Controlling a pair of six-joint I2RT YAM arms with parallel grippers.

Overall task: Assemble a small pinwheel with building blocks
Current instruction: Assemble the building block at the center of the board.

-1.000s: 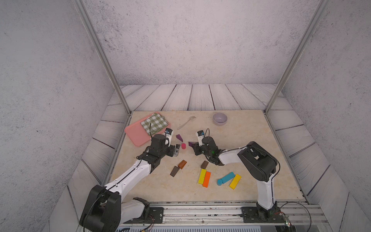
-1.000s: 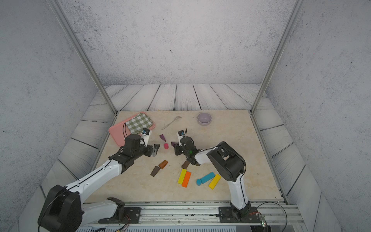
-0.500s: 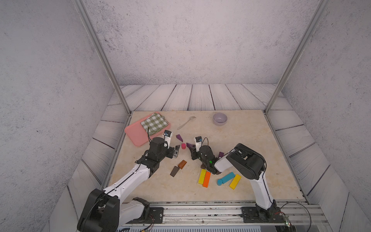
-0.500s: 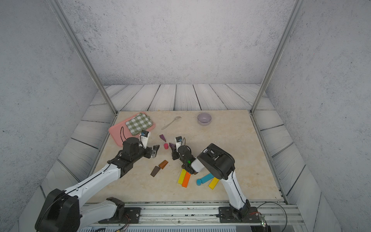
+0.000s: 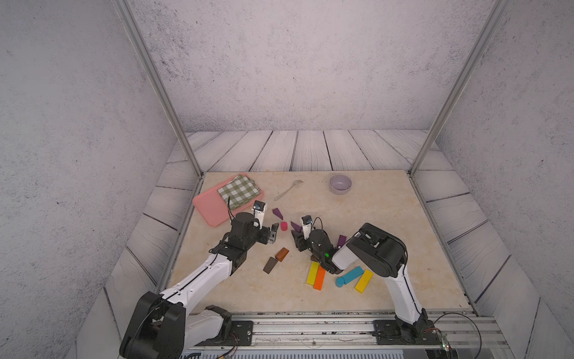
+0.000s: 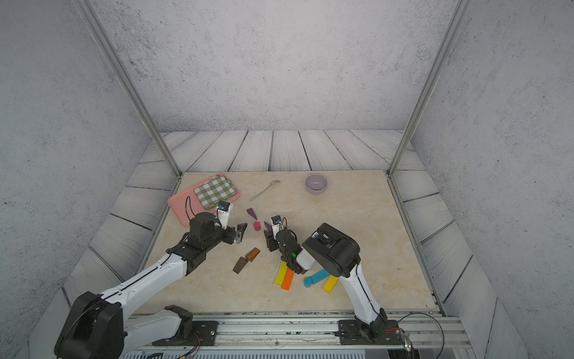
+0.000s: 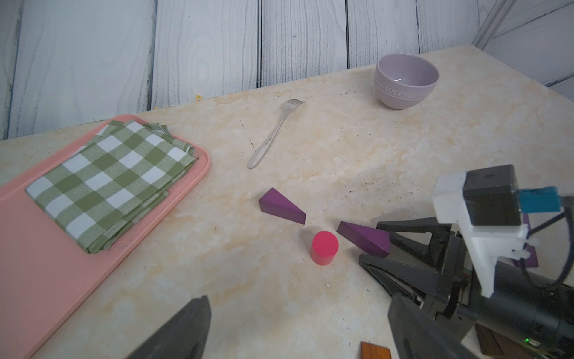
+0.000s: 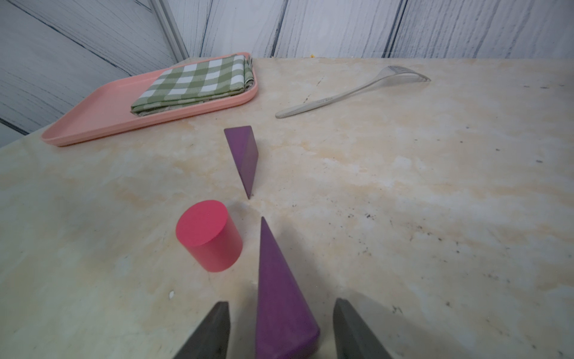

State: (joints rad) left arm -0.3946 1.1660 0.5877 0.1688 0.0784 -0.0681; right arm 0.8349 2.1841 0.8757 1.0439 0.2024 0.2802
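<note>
A beige marbled table [image 5: 388, 217] sits between grey plank walls. Near its middle, the right claw [image 8: 281, 306] stands part-open around a purple wedge [image 8: 279, 279] lying on the table, with a gap on each side. A pink cylinder [image 8: 208, 236] stands just beside the wedge's tip. Toward the left edge, the left claw [image 7: 298, 298] gapes wide, holding nothing.

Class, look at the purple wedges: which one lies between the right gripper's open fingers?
The purple wedge beside the pink cylinder: it sits inside the open right gripper, jaws clear of it. The far wedge lies out toward the fork.
</note>
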